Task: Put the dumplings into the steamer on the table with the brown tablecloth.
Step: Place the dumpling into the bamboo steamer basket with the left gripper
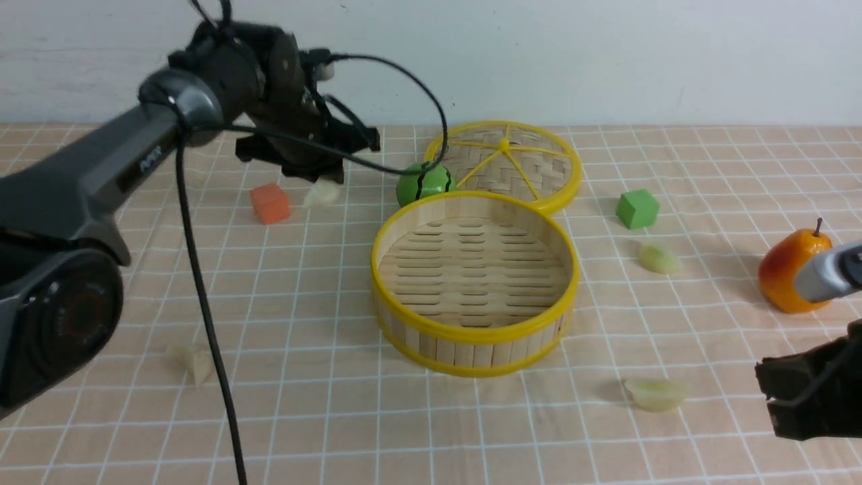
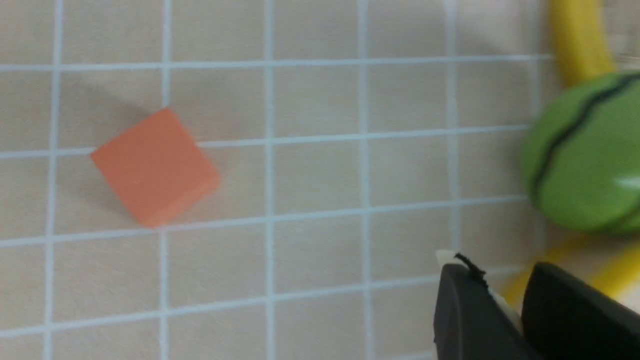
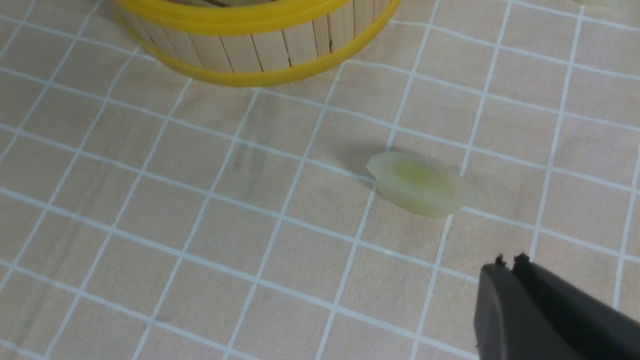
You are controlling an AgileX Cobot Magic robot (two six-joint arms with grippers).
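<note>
My left claw (image 1: pixel 322 180) grips a white dumpling (image 1: pixel 323 193). The wrist camera shows only a sliver of it between my pads (image 2: pixel 465 305). My right claw (image 3: pixel 510 264), cut off at the picture's edge, is pinched closed, tips touching. Another white dumpling (image 1: pixel 194 364) sits partly behind my cable (image 1: pixel 202 289). A near green dumpling (image 1: pixel 656 394) and a far green dumpling (image 1: pixel 658 259) lie right of the steamer (image 1: pixel 475 333). A green ball (image 1: pixel 424 184) sits between my left claw and the steamer's far rim.
</note>
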